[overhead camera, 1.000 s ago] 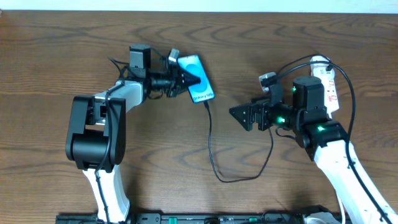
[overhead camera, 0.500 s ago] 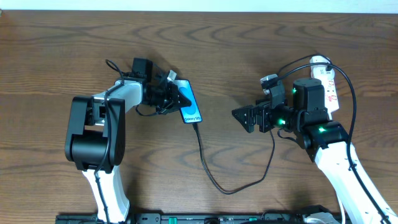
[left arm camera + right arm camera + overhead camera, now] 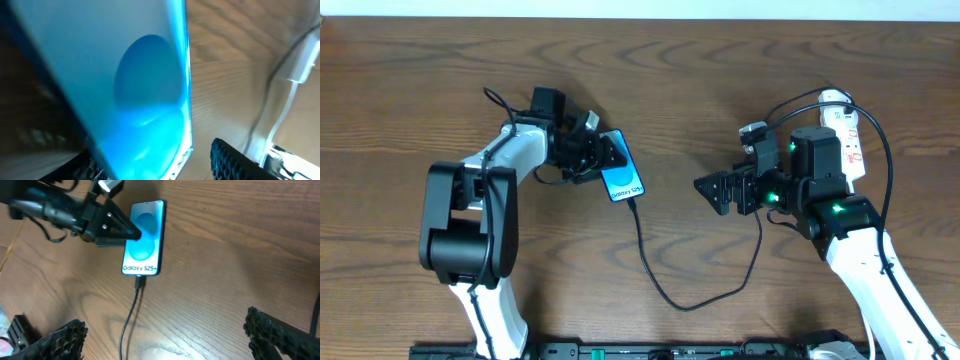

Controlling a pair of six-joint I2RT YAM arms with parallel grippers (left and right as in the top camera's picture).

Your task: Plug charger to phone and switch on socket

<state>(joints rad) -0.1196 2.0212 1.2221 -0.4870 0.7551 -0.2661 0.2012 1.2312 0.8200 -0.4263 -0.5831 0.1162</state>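
The phone (image 3: pixel 625 180) lies flat on the wooden table with its blue screen up, also clear in the right wrist view (image 3: pixel 144 237). The charger (image 3: pixel 655 275), a thin black cable, has its plug (image 3: pixel 140 282) in the phone's lower end and loops toward the right arm. My left gripper (image 3: pixel 607 156) reaches over the phone's upper half. In the left wrist view the phone (image 3: pixel 145 90) fills the space between the jaws, and a strip of wood shows between its edge and the right pad (image 3: pixel 235 160). My right gripper (image 3: pixel 715 190) is open and empty. The socket (image 3: pixel 850 135) lies far right.
A white cord (image 3: pixel 810 100) curves from the socket's lower end, and black cables arc around the right arm's wrist (image 3: pixel 880 150). The right arm stands between the socket and the phone. The left arm's base (image 3: pixel 548 351) stands at the left.
The left gripper carried the phone down and left, dragging the cable's loop along, and its jaws have since parted from the phone. The right arm has stayed put.
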